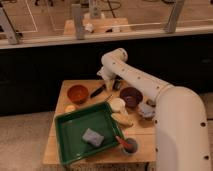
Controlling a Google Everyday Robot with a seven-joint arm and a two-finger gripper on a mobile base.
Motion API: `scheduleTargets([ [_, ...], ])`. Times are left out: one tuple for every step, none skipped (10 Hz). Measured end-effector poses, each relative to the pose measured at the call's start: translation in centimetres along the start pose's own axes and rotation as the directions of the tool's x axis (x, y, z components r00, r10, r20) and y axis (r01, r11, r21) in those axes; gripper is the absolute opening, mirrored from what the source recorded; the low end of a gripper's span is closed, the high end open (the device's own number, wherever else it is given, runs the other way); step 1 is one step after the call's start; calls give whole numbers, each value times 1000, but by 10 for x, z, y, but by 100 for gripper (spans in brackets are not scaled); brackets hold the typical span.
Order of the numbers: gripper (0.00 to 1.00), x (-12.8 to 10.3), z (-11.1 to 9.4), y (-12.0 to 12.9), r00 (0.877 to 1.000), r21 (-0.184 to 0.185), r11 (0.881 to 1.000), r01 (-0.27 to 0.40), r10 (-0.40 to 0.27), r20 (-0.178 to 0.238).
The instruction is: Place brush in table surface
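White tubular arm (150,87), white end tool (116,83)

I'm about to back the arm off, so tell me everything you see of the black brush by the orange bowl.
The brush is slim, dark and elongated, lying flat and diagonal on the wooden table, just right of the orange bowl and behind the green tray. Its bristles cannot be made out. The pincer hangs close to its upper right end; whether they touch cannot be told.

No readable text, labels, numbers — anywhere.
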Motion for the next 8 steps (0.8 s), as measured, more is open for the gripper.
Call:
scheduleTargets([
  [80,4,17,0,1000,-24,1000,12,-12,-4],
  [80,6,33,1,1000,-48,999,23,-24,-8],
  [80,8,49,4,999,-72,997,30,-31,-11],
  [80,12,61,8,999,-90,996,28,-30,-14],
  [80,17,69,11,1000,-102,995,20,-22,-19],
  [80,23,73,14,1000,-110,994,12,-15,-23],
  [80,25,76,15,1000,-116,993,10,-12,-20],
  [80,24,79,15,1000,-118,993,9,-11,-16],
])
